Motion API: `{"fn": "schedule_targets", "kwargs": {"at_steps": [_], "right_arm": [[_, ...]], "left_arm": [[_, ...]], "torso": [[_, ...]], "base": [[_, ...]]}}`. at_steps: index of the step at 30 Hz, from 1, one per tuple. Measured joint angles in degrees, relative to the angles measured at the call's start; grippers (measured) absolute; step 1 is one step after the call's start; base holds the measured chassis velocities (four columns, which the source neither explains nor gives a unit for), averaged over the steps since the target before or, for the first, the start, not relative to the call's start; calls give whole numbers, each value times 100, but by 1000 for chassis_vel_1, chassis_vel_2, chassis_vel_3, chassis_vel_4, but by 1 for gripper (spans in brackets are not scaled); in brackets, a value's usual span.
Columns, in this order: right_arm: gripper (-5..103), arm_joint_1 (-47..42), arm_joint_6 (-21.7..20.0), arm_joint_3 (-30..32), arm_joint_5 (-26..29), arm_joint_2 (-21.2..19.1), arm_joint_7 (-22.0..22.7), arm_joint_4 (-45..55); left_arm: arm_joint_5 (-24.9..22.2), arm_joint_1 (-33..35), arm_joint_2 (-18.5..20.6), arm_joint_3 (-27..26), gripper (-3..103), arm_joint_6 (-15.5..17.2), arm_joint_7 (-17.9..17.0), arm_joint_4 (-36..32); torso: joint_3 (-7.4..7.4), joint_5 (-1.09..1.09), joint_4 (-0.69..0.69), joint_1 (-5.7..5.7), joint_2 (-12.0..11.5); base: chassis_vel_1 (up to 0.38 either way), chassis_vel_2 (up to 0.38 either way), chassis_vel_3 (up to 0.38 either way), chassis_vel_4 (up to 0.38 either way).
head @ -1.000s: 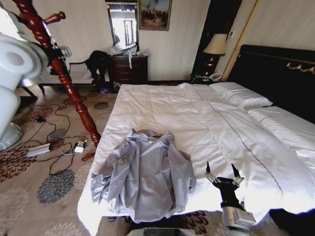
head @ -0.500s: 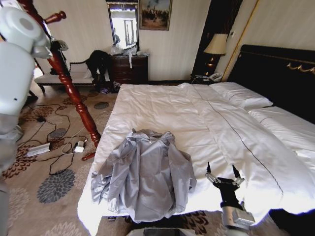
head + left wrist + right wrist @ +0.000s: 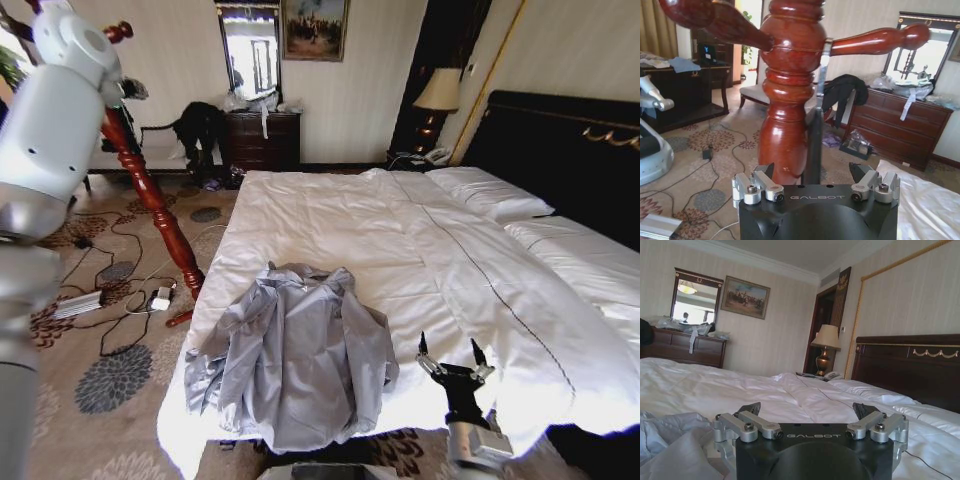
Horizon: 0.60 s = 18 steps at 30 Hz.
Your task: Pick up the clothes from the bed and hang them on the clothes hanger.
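1. The right gripper (image 3: 453, 357) hovers at the foot of the bed (image 3: 450, 250), fingers spread wide, holding nothing, just beside the shirt (image 3: 295, 350).
2. The left gripper (image 3: 816, 179), also spread and bare, faces the wooden stand (image 3: 790, 90), where a thin hanger (image 3: 823, 70) hangs.
3. The shirt lies crumpled near the bed's foot edge; it looks light, limp and a little slick.
4. Pinching the collar (image 3: 295, 278) should hold best.

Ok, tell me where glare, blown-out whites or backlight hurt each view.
Head view: the bed duvet washes out to near-pure white around the clothes, hiding its quilting. Left wrist view: the bright mirror and doorway backlight the red wooden post. Right wrist view: dimmer and even; the mirror alone is bright.
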Motion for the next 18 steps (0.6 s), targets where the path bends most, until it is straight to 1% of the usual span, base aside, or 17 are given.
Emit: {"fn": "schedule_targets", "kwargs": {"at_steps": [4, 8, 9, 13, 18], "right_arm": [[100, 4, 6, -47, -21, 24, 0, -33], [100, -57, 59, -127, -103, 62, -1, -39], [100, -57, 59, -127, -103, 62, -1, -39], [100, -25, 72, -127, -193, 97, -2, -14], [100, -42, 99, -150, -227, 131, 0, -17]], "left_arm": [[28, -34, -83, 1, 85, -2, 135, 220], [41, -185, -320, -6, 85, -3, 307, 770], [41, -185, -320, -6, 85, -3, 307, 770], [264, -319, -517, -16, 85, -6, 640, 1315], [360, -222, -520, -51, 85, -9, 706, 1278]], "torso": [[0, 1, -4, 1, 0], [0, 2, -5, 0, 0], [0, 2, -5, 0, 0], [0, 3, -4, 0, 0], [0, 0, -4, 1, 0]], "base": [[0, 0, 0, 0], [0, 0, 0, 0], [0, 0, 0, 0], [0, 0, 0, 0], [0, 0, 0, 0]]}}
